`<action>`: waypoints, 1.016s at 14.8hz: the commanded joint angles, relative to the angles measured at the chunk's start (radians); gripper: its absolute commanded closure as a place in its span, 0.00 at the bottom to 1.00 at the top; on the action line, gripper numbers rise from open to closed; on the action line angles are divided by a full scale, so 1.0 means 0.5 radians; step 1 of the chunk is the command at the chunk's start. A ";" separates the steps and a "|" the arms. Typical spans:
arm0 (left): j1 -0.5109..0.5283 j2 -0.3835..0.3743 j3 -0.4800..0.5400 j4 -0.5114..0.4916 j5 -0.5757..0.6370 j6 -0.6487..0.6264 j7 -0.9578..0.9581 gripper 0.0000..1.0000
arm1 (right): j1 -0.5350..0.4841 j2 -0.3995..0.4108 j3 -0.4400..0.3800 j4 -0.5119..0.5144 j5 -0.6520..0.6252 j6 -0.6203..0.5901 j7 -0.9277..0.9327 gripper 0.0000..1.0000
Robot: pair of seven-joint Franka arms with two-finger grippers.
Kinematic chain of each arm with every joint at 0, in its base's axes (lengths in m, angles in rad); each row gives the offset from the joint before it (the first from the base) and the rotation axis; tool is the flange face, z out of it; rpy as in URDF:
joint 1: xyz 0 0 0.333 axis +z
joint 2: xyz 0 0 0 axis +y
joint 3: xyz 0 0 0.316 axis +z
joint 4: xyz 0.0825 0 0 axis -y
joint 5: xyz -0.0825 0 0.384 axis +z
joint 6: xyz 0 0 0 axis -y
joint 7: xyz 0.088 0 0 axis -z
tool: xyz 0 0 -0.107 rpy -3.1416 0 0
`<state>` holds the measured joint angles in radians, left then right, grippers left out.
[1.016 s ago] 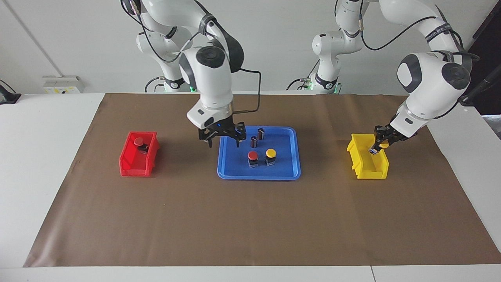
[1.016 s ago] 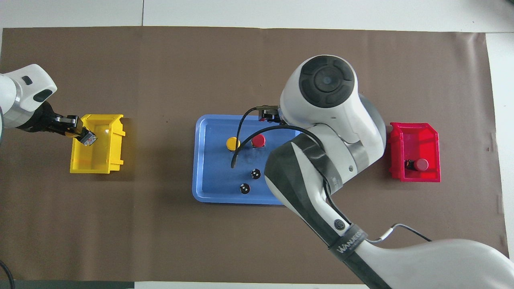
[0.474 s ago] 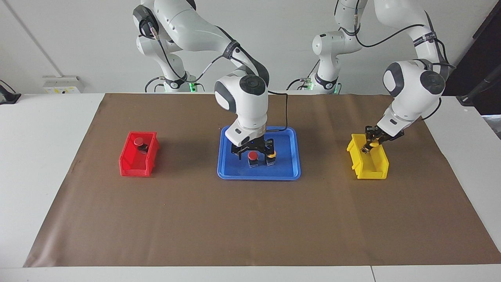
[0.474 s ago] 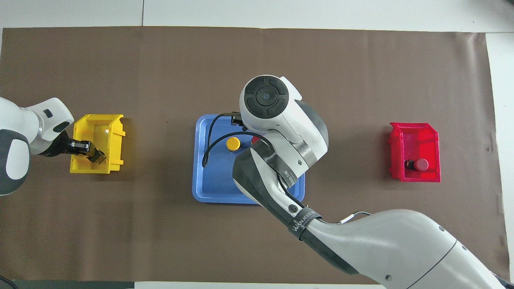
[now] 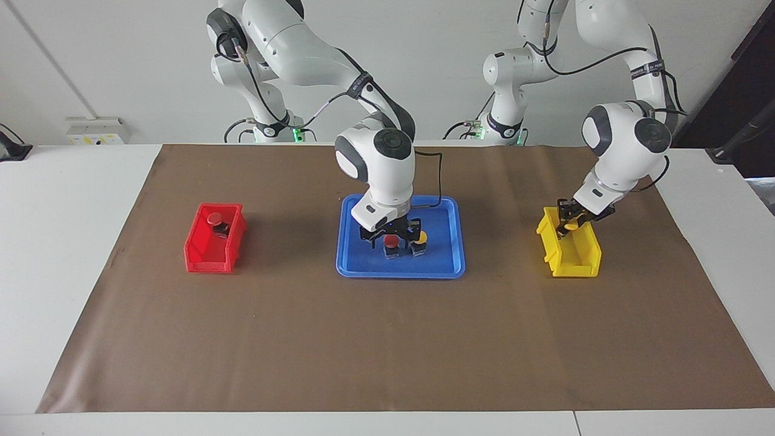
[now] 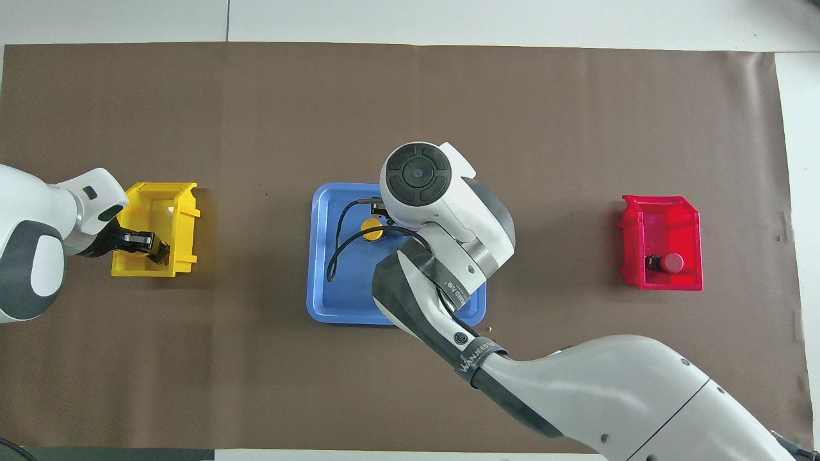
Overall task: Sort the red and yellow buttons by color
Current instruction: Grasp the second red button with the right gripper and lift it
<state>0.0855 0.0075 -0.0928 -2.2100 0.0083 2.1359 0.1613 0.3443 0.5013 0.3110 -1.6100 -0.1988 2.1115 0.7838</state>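
Buttons first, in the facing view: one red button (image 5: 391,243) and one yellow button (image 5: 419,237) stand side by side in the blue tray (image 5: 448,266) at mid-bench, the yellow one toward the left arm's end. The right hand (image 5: 390,235) is down over the red one, its fingers spread and reaching down either side of the cap; whether they touch it cannot be told. A second red button (image 5: 214,220) lies in the red bin (image 5: 209,259) toward the right arm's end. The left hand (image 5: 568,227) is dipped into the yellow bin (image 5: 572,261) toward the left arm's end and grips a yellow button (image 5: 571,229), whose cap shows between its closed fingers. All stand on a brown mat (image 5: 387,339) over the white bench (image 5: 60,242).

In the overhead view, the right arm's wrist hides most of the tray (image 6: 330,282); the tray's yellow button (image 6: 370,228) peeps out beside it, while its red one and the right hand are hidden. The red bin (image 6: 663,214) holds its button (image 6: 671,262) at the end nearer the robots. The left hand (image 6: 157,250) sits inside the yellow bin (image 6: 160,195), at the end nearer the robots; what it grips cannot be made out here.
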 commanded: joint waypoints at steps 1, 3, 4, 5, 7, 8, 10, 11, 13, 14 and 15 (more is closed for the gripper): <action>0.031 -0.061 -0.020 -0.026 0.002 0.017 0.024 0.31 | -0.011 -0.079 0.010 -0.173 -0.038 0.130 0.064 0.21; 0.031 -0.055 -0.020 0.017 0.002 -0.038 0.021 0.30 | -0.008 -0.088 0.010 -0.192 -0.038 0.149 0.083 0.25; 0.031 -0.058 -0.020 0.057 0.002 -0.084 0.018 0.30 | -0.008 -0.088 0.010 -0.192 -0.038 0.149 0.083 0.31; 0.031 -0.061 -0.020 0.130 0.002 -0.181 0.015 0.28 | -0.008 -0.088 0.010 -0.192 -0.038 0.149 0.083 0.43; 0.025 -0.076 -0.020 0.415 0.002 -0.530 0.015 0.00 | -0.011 -0.088 0.010 -0.173 -0.035 0.115 0.080 0.77; 0.013 -0.079 -0.023 0.611 0.002 -0.745 0.015 0.00 | -0.014 -0.088 0.010 -0.146 -0.035 0.082 0.077 0.82; 0.004 -0.055 -0.026 0.979 0.002 -1.074 0.018 0.00 | -0.047 -0.088 0.010 -0.005 -0.038 -0.111 0.037 0.86; 0.001 -0.049 -0.032 1.087 0.002 -1.139 0.021 0.00 | -0.093 -0.097 0.007 0.093 -0.035 -0.249 -0.045 0.85; -0.005 -0.052 -0.041 1.113 0.002 -1.115 0.018 0.00 | -0.310 -0.238 0.016 0.152 -0.001 -0.485 -0.360 0.85; -0.027 -0.067 -0.044 1.049 -0.001 -1.048 0.012 0.00 | -0.442 -0.360 0.016 0.116 0.078 -0.577 -0.581 0.85; -0.033 -0.101 -0.044 0.906 -0.004 -0.883 -0.006 0.00 | -0.565 -0.483 0.010 0.048 0.179 -0.666 -0.808 0.85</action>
<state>0.0825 -0.0493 -0.1142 -1.6813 0.0083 1.6053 0.1613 0.1924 0.3833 0.3016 -1.5307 -0.1816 1.8546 0.5715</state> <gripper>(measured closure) 0.000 0.612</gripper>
